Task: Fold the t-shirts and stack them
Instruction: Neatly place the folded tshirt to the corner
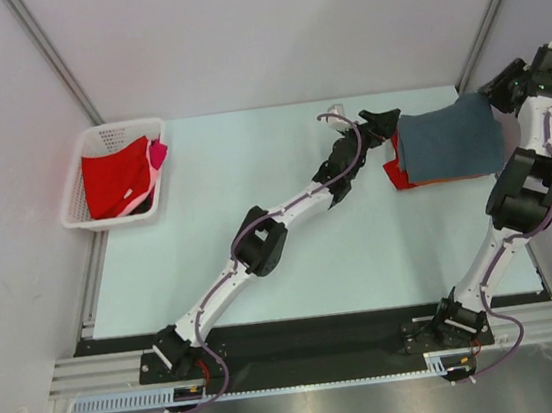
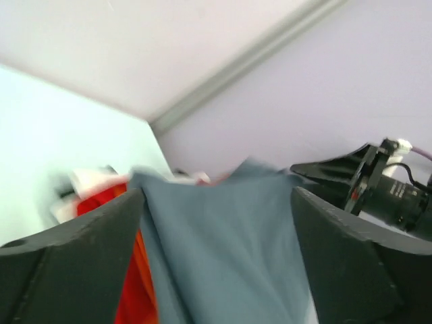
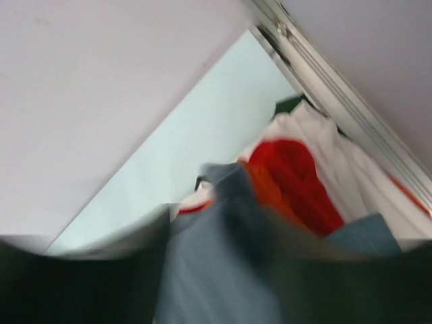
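Two hands at the dark grey t-shirt, which lies over the orange t-shirt at the table's far right. Left hand spread open astride its left edge; right hand partly open. Best to pinch both sides evenly and keep the fold square.

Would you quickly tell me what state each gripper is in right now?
Left gripper: open, fingers either side of the grey t-shirt.
Right gripper: partly open; whether it is moving cannot be told, view blurred.
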Robot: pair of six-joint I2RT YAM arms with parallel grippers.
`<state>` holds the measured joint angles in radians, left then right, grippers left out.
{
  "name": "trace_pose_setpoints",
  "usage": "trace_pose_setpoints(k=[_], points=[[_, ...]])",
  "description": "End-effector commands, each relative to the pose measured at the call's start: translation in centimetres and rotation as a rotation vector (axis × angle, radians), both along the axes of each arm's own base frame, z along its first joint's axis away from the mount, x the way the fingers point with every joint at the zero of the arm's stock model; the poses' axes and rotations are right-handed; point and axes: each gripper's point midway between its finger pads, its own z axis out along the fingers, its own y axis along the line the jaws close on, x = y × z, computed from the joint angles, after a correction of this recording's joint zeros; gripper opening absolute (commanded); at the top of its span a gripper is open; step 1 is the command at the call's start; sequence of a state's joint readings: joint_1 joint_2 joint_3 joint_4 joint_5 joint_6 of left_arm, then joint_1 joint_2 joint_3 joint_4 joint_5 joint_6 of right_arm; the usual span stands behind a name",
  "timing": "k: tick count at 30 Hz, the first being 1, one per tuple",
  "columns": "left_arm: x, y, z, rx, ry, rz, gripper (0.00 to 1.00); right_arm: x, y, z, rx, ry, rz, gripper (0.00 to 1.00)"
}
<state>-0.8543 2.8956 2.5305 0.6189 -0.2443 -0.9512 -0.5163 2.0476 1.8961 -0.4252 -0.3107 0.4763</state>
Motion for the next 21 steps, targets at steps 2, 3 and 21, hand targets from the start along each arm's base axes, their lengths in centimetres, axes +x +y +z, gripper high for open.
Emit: trace_pose_setpoints(k=[2,3,21], points=[[3.4,5.0,7.3,-0.101,-0.159,0.155,1.0,4.3,-3.3,0.1,-0.008,-0.112,-0.043,0.83],[3.8,5.5,7.3,-0.077,-0.171,0.155,1.0,5.0,-3.0,0.3,-0.009,-0.117,-0.019,0.86],[-2.5,17.3,14.2,0.296,-0.236,0.151,1.0,-1.0,2.6,10.8,-0.465,-0.01,-0.183,0.92]])
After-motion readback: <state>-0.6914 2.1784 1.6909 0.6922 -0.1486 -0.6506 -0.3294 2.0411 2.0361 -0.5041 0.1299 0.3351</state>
